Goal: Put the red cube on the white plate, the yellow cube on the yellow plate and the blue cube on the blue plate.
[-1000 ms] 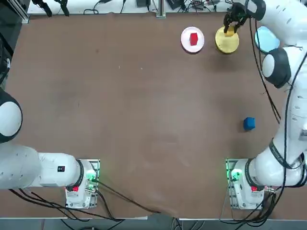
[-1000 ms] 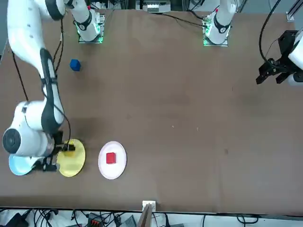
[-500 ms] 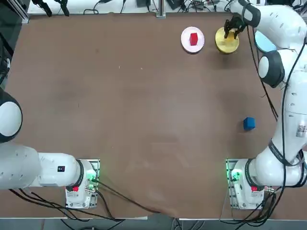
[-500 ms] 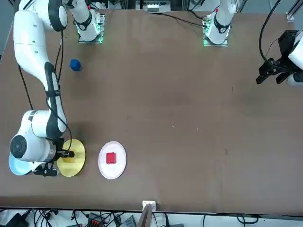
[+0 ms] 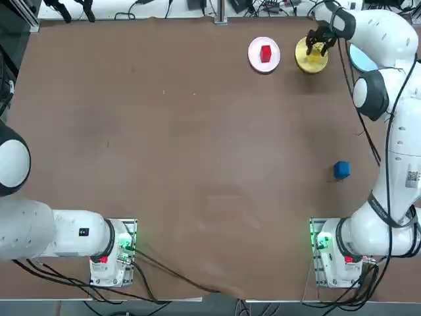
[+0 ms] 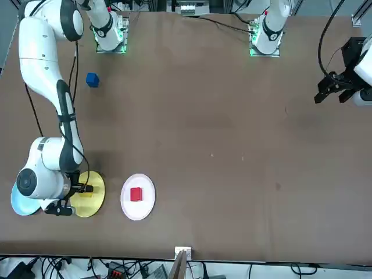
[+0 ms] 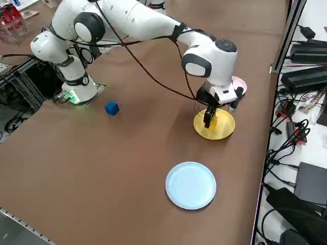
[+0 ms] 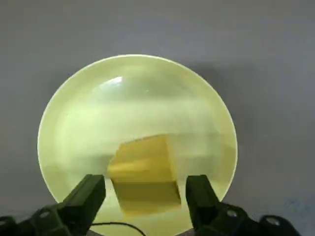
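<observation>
Top view: tabletop [image 5: 197, 164] plain brown, matte, few small pale specks. White surface [image 5: 151, 9] with dark cables along upper edge of frame. Right side view: black boxes [image 7: 306, 80] on white surface, right edge; grey floor [image 7: 18, 232], lower left corner.

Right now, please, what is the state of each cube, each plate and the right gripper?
Small red cube: on the round white plate.
Small yellow cube: on the round yellow plate.
Small deep-blue cube: on the brown table, off any plate.
Round light-blue plate: without a cube.
Right gripper: open, around the yellow cube.
</observation>
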